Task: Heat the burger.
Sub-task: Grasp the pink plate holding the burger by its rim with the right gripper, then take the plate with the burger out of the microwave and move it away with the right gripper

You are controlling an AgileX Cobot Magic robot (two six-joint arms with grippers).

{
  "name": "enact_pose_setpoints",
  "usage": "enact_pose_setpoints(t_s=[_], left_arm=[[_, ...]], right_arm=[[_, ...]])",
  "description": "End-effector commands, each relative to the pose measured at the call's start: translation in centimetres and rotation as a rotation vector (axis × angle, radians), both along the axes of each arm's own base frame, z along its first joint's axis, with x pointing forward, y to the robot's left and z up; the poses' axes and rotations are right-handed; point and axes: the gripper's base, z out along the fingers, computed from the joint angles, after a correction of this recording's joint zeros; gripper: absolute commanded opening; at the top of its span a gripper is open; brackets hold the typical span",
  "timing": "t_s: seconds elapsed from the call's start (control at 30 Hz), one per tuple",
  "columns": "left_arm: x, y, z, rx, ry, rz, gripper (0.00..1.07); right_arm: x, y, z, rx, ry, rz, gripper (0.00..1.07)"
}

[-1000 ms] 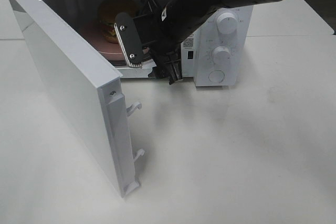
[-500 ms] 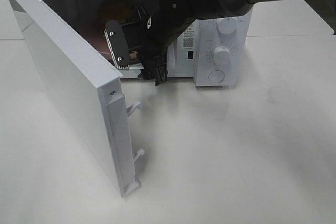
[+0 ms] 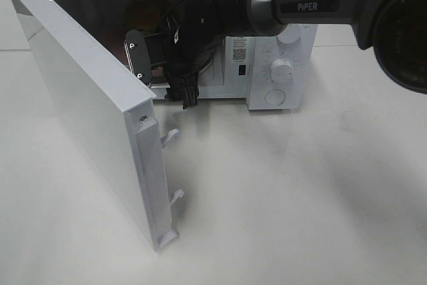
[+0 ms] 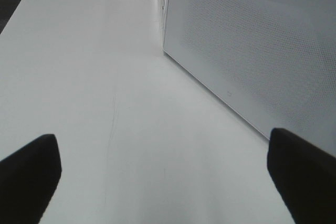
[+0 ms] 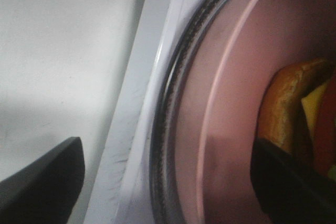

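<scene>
The burger (image 5: 287, 109) lies on a pink plate (image 5: 231, 103) on the glass turntable (image 5: 170, 103) inside the open microwave (image 3: 263, 98). Only the edge of its brown bun, with some yellow cheese and red tomato, shows in the right wrist view. In the high view my right arm covers most of it, leaving a brown blur (image 3: 142, 10). My right gripper (image 3: 164, 86) is open at the oven's mouth, its fingers wide apart over the plate's rim and front sill; it also shows in the right wrist view (image 5: 168, 182). My left gripper (image 4: 163, 177) is open and empty over bare table.
The microwave's door (image 3: 87, 105) stands swung open to the left, latch hooks facing the table; its outer face (image 4: 252, 40) is close to my left gripper. The control panel with knobs (image 3: 281, 70) is to the right of the opening. White table (image 3: 300, 191) stretches in front.
My right arm has moved left and deeper into the microwave's opening. The open gripper now covers the plate and most of the burger in the high view.
</scene>
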Motion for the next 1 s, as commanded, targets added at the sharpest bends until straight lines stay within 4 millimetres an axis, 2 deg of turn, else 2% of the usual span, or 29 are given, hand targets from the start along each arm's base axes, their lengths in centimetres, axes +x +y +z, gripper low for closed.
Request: enact_pose_setpoints(t_s=[0.03, 0.17, 0.3, 0.37, 0.4, 0.47, 0.5, 0.53, 0.57, 0.6, 0.63, 0.67, 0.7, 0.93, 1.0], left_arm=[[-0.3, 0.0, 0.0, -0.003, -0.028, -0.003, 1.01], [-0.3, 0.0, 0.0, -0.003, -0.028, -0.003, 1.01], [-0.3, 0.0, 0.0, -0.003, -0.028, -0.003, 1.01], [-0.3, 0.0, 0.0, -0.003, -0.028, -0.003, 1.01], [-0.3, 0.0, 0.0, -0.003, -0.028, -0.003, 1.01], [-0.3, 0.0, 0.0, -0.003, -0.028, -0.003, 1.01], [-0.3, 0.0, 0.0, -0.003, -0.028, -0.003, 1.01], [-0.3, 0.0, 0.0, -0.003, -0.028, -0.003, 1.01], [-0.3, 0.0, 0.0, -0.003, -0.028, -0.003, 1.01], [-0.3, 0.0, 0.0, -0.003, -0.028, -0.003, 1.01], [-0.3, 0.0, 0.0, -0.003, -0.028, -0.003, 1.01], [-0.3, 0.0, 0.0, -0.003, -0.028, -0.003, 1.01], [-0.3, 0.0, 0.0, -0.003, -0.028, -0.003, 1.01], [-0.3, 0.0, 0.0, -0.003, -0.028, -0.003, 1.01], [-0.3, 0.0, 0.0, -0.003, -0.028, -0.003, 1.01]], right_arm=[[0.7, 0.0, 0.0, -0.007, -0.007, -0.013, 0.82], [1.7, -0.6, -0.3, -0.005, -0.002, -0.037, 0.80], [1.7, -0.6, -0.7, -0.002, 0.001, -0.036, 0.78], [1.9, -0.5, -1.0, 0.025, 0.023, -0.054, 0.70], [1.9, -0.5, -1.0, 0.025, 0.023, -0.054, 0.70], [1.9, -0.5, -1.4, 0.027, 0.030, -0.056, 0.52], [1.9, -0.5, -1.4, 0.027, 0.030, -0.056, 0.52], [1.9, -0.5, -1.4, 0.027, 0.030, -0.056, 0.35], [1.9, -0.5, -1.4, 0.027, 0.030, -0.056, 0.35], [1.9, -0.4, -1.4, 0.028, 0.029, -0.056, 0.18], [1.9, -0.4, -1.3, 0.030, 0.028, -0.056, 0.10], [1.9, -0.4, -1.3, 0.030, 0.028, -0.056, 0.10], [1.9, -0.4, -1.3, 0.031, 0.029, -0.057, 0.00], [1.5, -0.1, -0.8, 0.038, 0.054, -0.058, 0.00], [1.1, -0.1, -0.1, 0.029, 0.076, -0.057, 0.00]])
